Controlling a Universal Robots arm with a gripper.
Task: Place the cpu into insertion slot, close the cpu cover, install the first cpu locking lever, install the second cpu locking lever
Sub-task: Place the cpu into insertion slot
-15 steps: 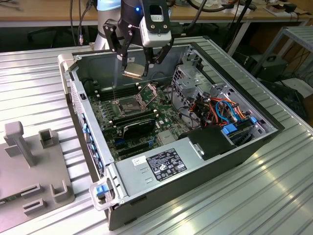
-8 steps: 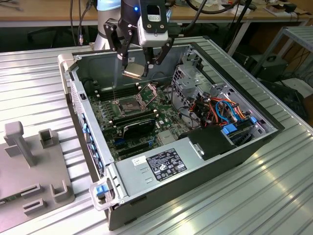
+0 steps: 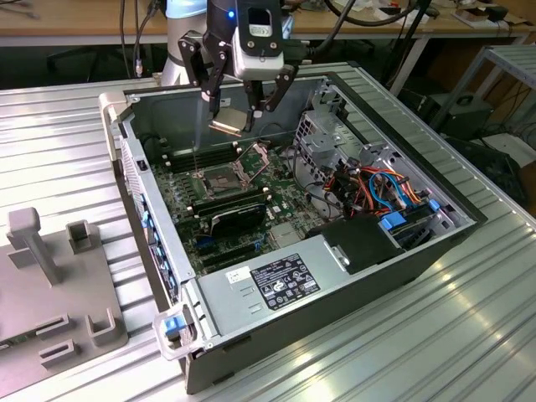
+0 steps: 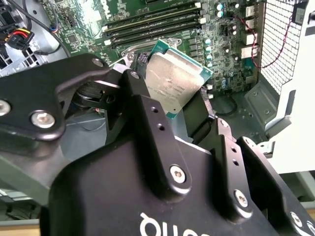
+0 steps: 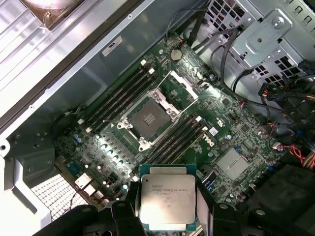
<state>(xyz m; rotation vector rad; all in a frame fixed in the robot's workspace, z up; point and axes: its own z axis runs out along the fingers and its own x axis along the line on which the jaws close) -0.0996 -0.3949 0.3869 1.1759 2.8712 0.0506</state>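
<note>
Claw (image 3: 239,115) around cpu (image 5: 165,201), well above insertion slot (image 5: 147,118).

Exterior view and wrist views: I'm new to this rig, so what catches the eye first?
The gripper holds the cpu above the open case. Below, on the green motherboard, the insertion slot lies bare, its cover swung up.

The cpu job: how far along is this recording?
Nothing seated yet: the insertion slot is bare and the cpu cover stands open. In hand: the gripper holds the cpu above the motherboard. Seating, closing and both lever steps remain.
</note>
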